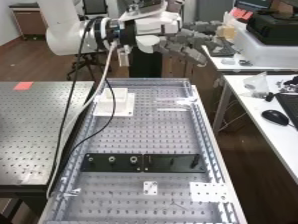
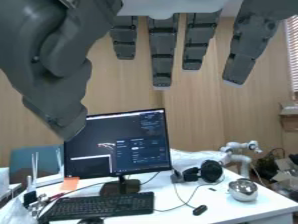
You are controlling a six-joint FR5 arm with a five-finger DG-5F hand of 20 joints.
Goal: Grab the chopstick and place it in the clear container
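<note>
The hand (image 1: 185, 41) is in the air beyond the bench's far end in the high view, its fingers straight and spread with nothing between them. In the wrist view the hand (image 2: 162, 55) has its fingers extended and its thumb apart from them. A thin pale strip (image 1: 172, 109), perhaps the chopstick, lies across the far right part of the perforated bench, below and nearer than the hand. Clear, shiny material (image 1: 188, 100) is beside it at the bench's right edge; I cannot tell whether it is the clear container.
A white block (image 1: 114, 102) stands at the bench's far left. Black plates (image 1: 144, 163) lie across its middle and a white plate (image 1: 209, 192) nearer. Cables (image 1: 69, 117) hang over the left edge. A desk (image 1: 266, 137) with a mouse (image 1: 275, 117) is at the right.
</note>
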